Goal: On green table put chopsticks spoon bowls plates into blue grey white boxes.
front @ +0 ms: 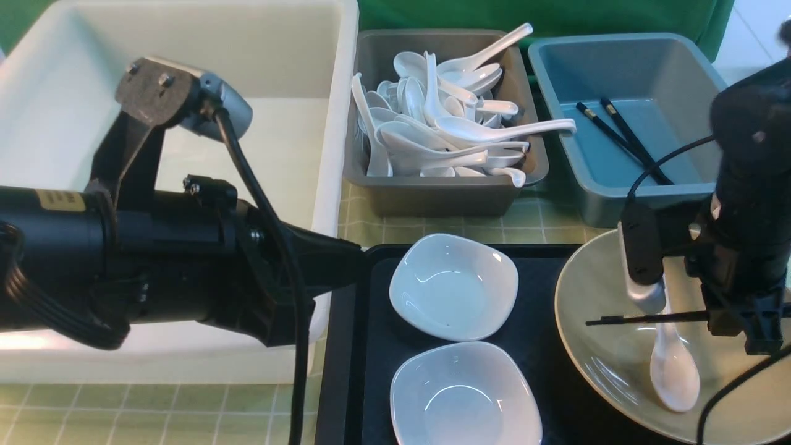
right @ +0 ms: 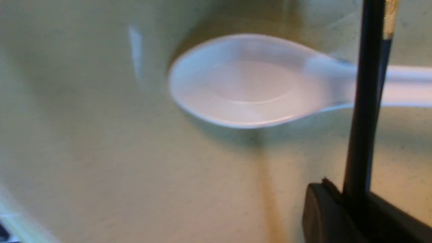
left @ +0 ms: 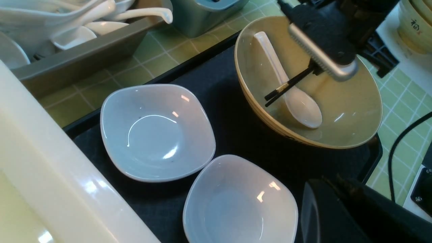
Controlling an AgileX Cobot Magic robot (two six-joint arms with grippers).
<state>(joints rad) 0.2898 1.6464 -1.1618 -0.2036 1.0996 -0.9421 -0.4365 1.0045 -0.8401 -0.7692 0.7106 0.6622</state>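
My right gripper [front: 732, 318] hangs over the khaki bowl [front: 593, 346] on the right and is shut on the black chopsticks [front: 642, 319], which stick out level to the left. In the right wrist view the chopsticks [right: 364, 101] rise from the closed jaws and cross the white spoon [right: 249, 87] lying in the bowl [right: 101, 135]. The spoon [front: 673, 371] rests on the bowl's floor. Two white dishes [front: 454, 285] [front: 463, 395] sit on the black tray [front: 544, 346]. My left gripper [front: 353, 262] is shut and empty, beside the white box [front: 337, 123], pointing toward the tray.
The grey box [front: 432, 198] holds several white spoons. Another chopstick pair [front: 624, 139] lies in the blue box [front: 618, 68]. The green table [front: 525, 225] shows between the boxes and the tray. My left arm stretches across the front of the white box.
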